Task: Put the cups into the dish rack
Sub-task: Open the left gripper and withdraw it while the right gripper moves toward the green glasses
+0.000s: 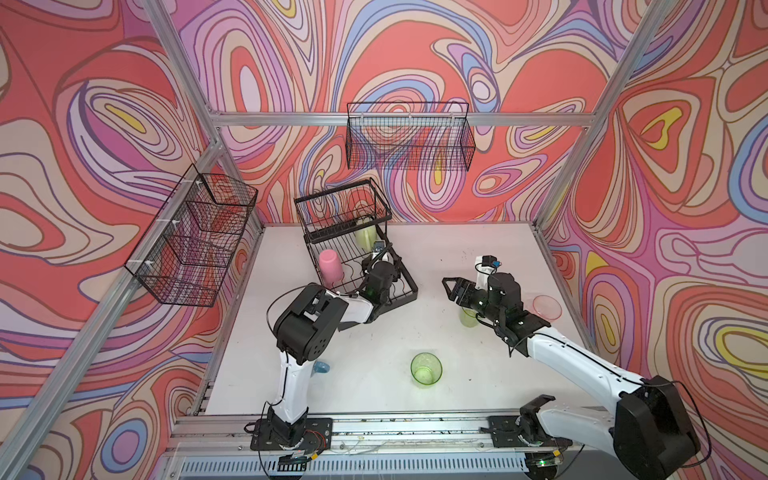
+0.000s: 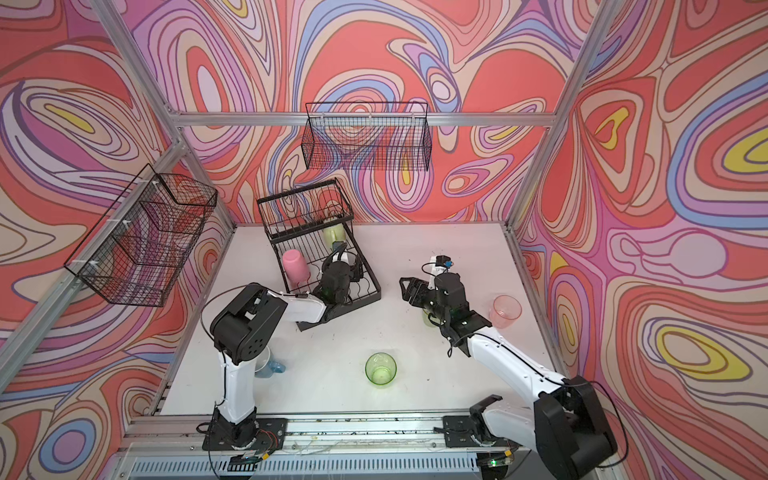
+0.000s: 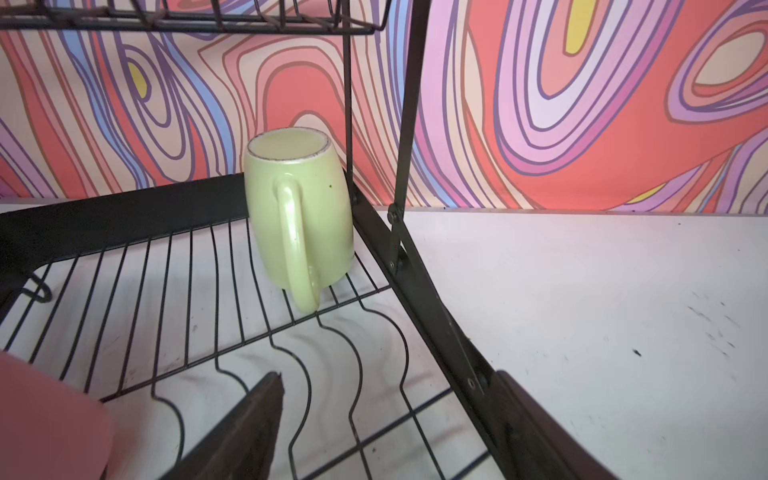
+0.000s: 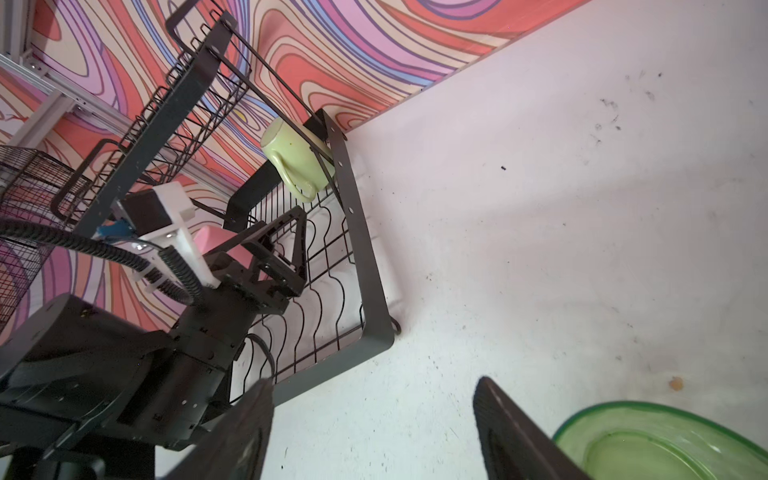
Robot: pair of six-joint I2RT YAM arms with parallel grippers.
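Observation:
The black wire dish rack (image 1: 340,198) stands at the back of the table. On its lower tray a pale yellow-green mug (image 3: 299,208) rests upside down in a far corner, and an opaque pink tumbler (image 1: 331,264) stands inverted. My left gripper (image 3: 388,376) hangs open over the tray's wavy wires, holding nothing. My right gripper (image 4: 374,382) is open above bare table, beside a clear green tumbler (image 4: 648,440). Another green tumbler (image 1: 426,370) stands upright near the front. A clear pink tumbler (image 1: 546,307) sits far right. A blue mug (image 2: 272,366) is half hidden behind the left arm.
Two fine-mesh black baskets hang on the walls, one at the back (image 1: 409,141) and one on the left (image 1: 195,237). Aluminium posts frame the cell. The arms' mounting rail (image 1: 415,428) runs along the table's front edge.

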